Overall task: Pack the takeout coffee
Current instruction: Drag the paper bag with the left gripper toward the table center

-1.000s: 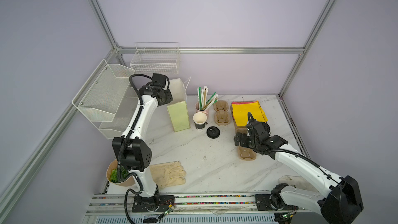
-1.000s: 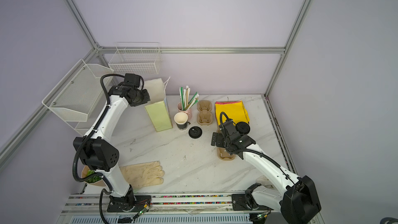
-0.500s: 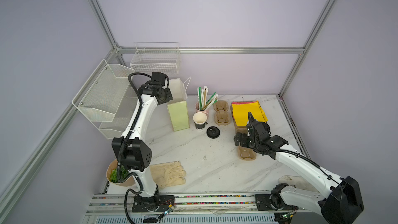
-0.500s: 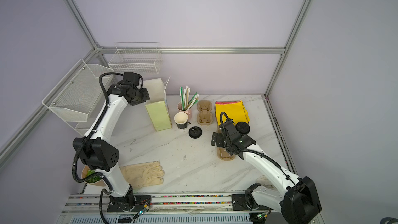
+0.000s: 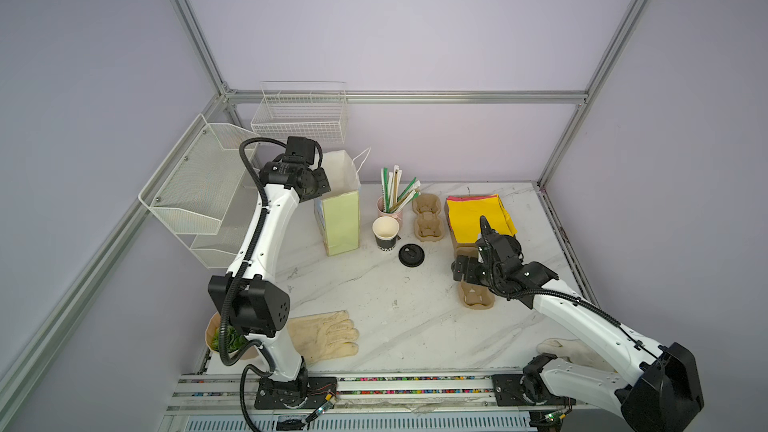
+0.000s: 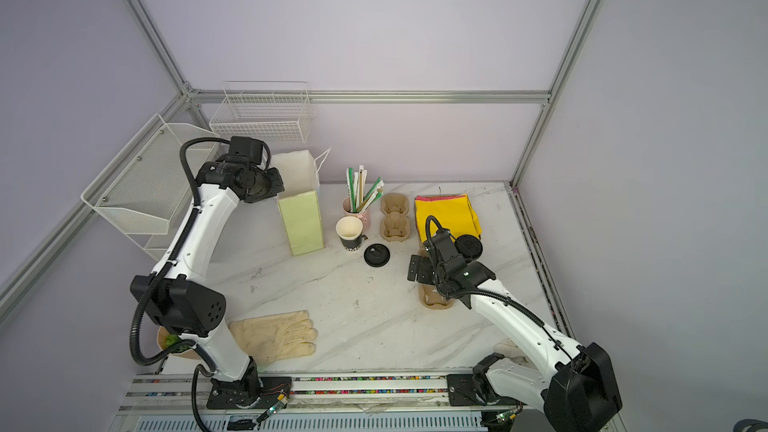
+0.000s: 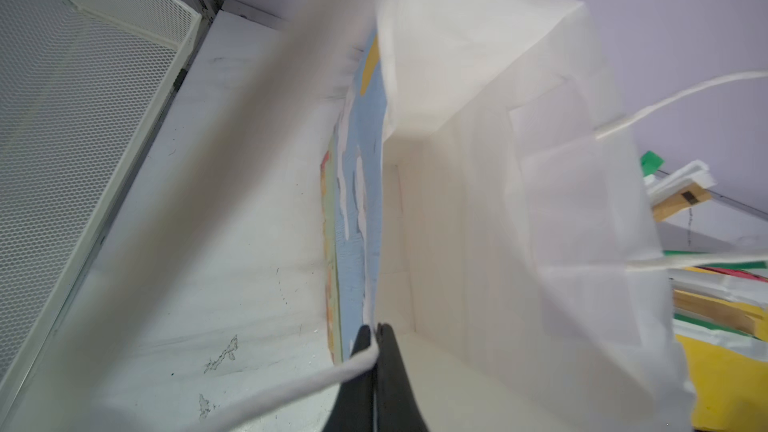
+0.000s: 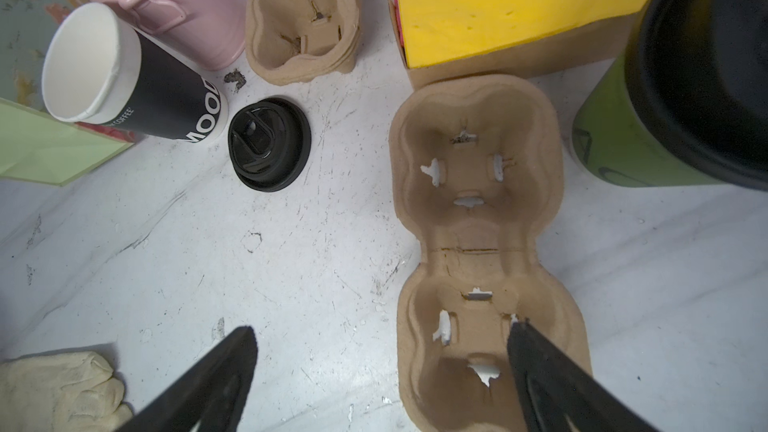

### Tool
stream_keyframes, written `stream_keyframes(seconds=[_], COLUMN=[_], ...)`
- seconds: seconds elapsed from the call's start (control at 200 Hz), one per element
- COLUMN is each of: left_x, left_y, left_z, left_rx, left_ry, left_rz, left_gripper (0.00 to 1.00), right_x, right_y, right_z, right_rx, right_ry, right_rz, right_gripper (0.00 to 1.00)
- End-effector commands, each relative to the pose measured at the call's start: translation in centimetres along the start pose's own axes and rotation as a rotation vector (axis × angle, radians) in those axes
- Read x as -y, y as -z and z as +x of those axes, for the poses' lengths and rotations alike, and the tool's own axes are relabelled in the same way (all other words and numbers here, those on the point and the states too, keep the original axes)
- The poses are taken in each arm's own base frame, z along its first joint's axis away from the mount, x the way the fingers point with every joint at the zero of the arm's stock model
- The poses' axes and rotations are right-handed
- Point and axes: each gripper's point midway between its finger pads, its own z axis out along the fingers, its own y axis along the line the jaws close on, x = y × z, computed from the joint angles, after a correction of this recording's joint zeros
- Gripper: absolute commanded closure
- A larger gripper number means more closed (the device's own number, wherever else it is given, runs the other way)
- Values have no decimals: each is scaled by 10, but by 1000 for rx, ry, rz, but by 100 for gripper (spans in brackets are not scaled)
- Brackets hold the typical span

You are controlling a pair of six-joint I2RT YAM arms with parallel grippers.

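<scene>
The takeout coffee [image 8: 623, 139], a light green cup with a black lid [image 6: 468, 246], stands on the table beside my right wrist, in front of the yellow napkins. My right gripper [image 8: 380, 328] hangs open over the table. One finger is above the brown cup carrier [image 8: 478, 222], the other above bare marble. In a top view the right gripper [image 6: 415, 270] is just left of the carrier [image 6: 434, 299]. My left gripper [image 7: 376, 332] is shut on the near rim and cord handle of the white paper bag [image 7: 478, 201]. The bag [image 5: 338, 218] stands upright and open, and the left gripper [image 5: 322, 184] is at its top left edge.
An open black cup [image 5: 385, 234] and a loose black lid [image 5: 411, 254] stand right of the bag. Behind them are a pink cup of straws [image 5: 390, 205] and stacked carriers [image 5: 428, 218]. Yellow napkins [image 5: 478, 218] lie at the back right. A glove [image 5: 324, 334] lies front left, and wire baskets [image 5: 199, 189] line the left.
My left gripper has finished closing on the bag's rim and its wrist has shifted slightly. The right arm and everything else on the table are where they were, but the bag has shifted a little to the left and turned slightly.
</scene>
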Motion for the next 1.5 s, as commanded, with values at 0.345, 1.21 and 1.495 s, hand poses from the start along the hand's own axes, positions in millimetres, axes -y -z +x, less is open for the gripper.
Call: stream_keyframes(seconds=[0.345,1.21,1.495], left_x=[1,59,95], left_y=[162,208,189], left_z=[14,158,188], left_rx=[205,-83,-130], left_ry=[42,37,37], left_rz=[267,552,568], left_gripper=[100,100,100], right_x=[-6,-3,-6], right_y=[16,45,45], right_z=[-5,-19,-15], right_rx=[21,112,101], right_ry=[6,-39,-50], right_rz=[-28,-46,-69], right_gripper=[3,3,3])
